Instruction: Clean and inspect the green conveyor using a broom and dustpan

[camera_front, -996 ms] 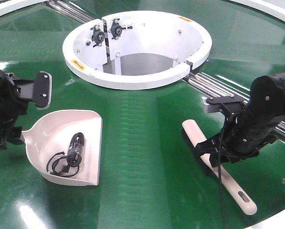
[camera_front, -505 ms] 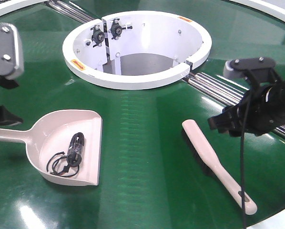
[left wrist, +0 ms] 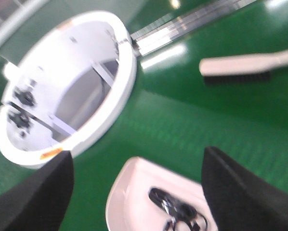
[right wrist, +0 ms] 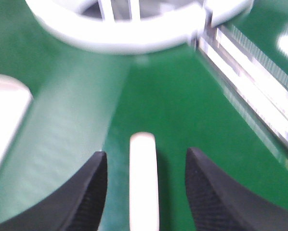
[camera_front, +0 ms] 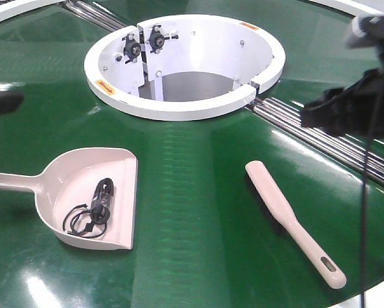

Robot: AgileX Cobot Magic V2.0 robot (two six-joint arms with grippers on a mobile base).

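Observation:
The pale pink-beige dustpan (camera_front: 118,168) lies on the green conveyor (camera_front: 198,192) at the left, handle pointing left, with a black tangled cable (camera_front: 92,212) inside it. The broom (camera_front: 288,215) lies at the right, bristles down, handle toward the near edge. My left gripper (left wrist: 137,156) hangs open above the dustpan (left wrist: 134,197), touching nothing. Only a dark sliver of that arm (camera_front: 2,102) shows at the front view's left edge. My right gripper (right wrist: 146,154) is open, raised over the broom (right wrist: 144,183), which lies well below the jaws without contact. The right arm (camera_front: 346,109) is at the upper right.
A white ring-shaped housing (camera_front: 185,106) with an open centre stands at the back middle. Silver rollers (camera_front: 314,135) run diagonally from it toward the right, under the right arm. More rollers (camera_front: 96,14) lie at the back left. The belt's near edge passes close to the broom handle.
Both arms have risen and drawn away from the tools: the left toward the left edge, the right off the broom to the upper right. Broom and dustpan have stayed put.

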